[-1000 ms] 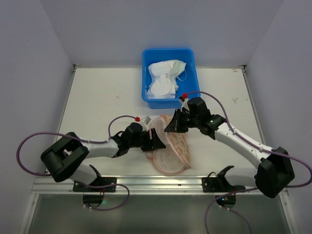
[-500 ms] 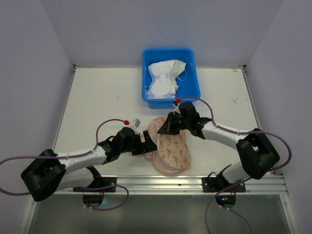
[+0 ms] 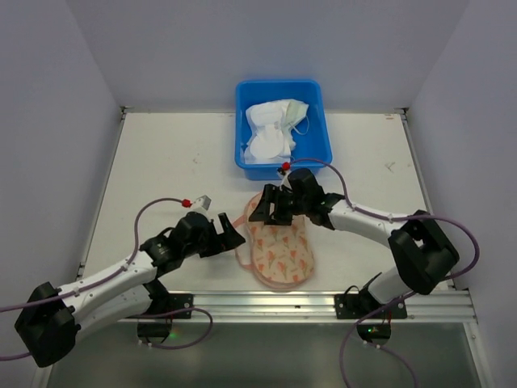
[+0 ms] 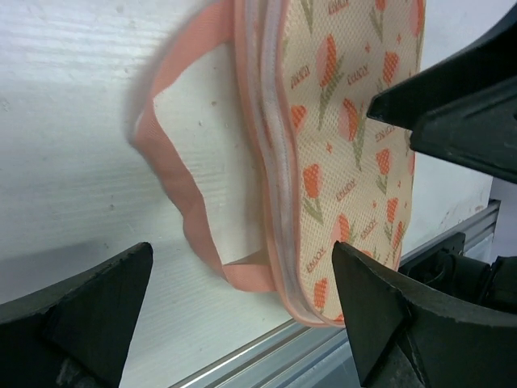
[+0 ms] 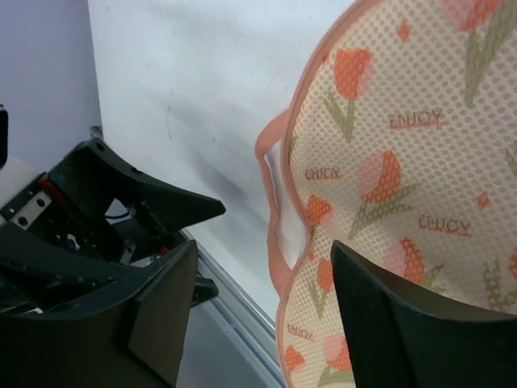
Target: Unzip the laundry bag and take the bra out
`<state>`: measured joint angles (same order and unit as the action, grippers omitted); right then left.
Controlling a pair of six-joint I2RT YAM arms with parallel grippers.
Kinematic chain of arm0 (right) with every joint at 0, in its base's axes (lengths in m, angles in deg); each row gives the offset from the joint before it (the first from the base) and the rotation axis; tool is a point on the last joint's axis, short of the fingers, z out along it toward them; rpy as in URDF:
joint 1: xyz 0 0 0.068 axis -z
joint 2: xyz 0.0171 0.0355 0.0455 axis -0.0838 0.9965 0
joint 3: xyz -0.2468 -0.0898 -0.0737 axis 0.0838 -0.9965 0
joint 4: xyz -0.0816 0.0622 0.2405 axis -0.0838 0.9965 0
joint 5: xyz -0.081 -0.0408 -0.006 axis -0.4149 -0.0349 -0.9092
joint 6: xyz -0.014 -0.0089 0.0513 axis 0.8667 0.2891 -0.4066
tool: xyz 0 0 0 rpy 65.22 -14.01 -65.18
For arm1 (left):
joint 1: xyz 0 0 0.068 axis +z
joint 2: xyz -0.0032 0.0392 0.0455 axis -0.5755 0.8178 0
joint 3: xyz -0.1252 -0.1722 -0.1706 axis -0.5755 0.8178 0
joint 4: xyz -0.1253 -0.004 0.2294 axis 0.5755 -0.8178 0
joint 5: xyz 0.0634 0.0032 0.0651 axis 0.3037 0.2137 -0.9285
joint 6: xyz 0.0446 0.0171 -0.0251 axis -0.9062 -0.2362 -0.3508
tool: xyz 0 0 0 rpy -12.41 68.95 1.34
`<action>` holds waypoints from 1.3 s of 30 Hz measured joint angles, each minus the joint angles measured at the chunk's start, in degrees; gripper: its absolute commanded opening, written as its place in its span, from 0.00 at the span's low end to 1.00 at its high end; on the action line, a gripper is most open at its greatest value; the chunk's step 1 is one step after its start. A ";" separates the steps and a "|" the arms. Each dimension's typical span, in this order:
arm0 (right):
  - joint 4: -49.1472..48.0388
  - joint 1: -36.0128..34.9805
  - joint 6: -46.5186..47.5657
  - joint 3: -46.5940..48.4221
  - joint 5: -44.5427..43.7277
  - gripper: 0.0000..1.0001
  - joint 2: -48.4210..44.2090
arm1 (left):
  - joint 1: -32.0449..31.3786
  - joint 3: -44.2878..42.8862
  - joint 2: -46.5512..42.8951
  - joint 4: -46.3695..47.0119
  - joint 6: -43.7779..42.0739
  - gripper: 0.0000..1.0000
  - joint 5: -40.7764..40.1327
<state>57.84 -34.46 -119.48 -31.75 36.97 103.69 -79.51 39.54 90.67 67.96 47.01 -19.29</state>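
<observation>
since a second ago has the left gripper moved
Yes. The left gripper has pulled back leftward off the laundry bag, farther from the blue tub.

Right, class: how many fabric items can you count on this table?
2: the laundry bag lying near the front edge, and the bra in the blue tub at the back. Others may be hidden beneath it.

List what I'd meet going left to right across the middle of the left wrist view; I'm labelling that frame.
table → pink loop → laundry bag → right gripper
</observation>
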 measured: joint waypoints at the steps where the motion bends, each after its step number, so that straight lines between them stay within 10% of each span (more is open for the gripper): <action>1: 1.73 -0.13 1.09 0.90 -0.76 0.74 -0.59 | 0.61 -0.31 -0.50 -0.85 -0.17 0.97 -0.22; 6: 12.98 -0.20 8.39 6.69 -8.85 0.99 -7.89 | 6.97 -4.04 -0.74 -3.91 -2.67 0.98 0.39; 25: 32.02 22.53 32.28 20.90 -47.89 0.99 -44.98 | 39.52 -38.18 4.59 -17.38 -24.81 1.00 4.09; 39: 34.62 22.51 40.89 29.00 -50.36 0.99 -65.24 | 40.00 -65.33 -12.96 -27.19 -39.63 1.00 -10.54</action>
<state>92.46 -11.94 -78.59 -2.75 -13.38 38.45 -39.52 -25.79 77.70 40.77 7.38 -29.82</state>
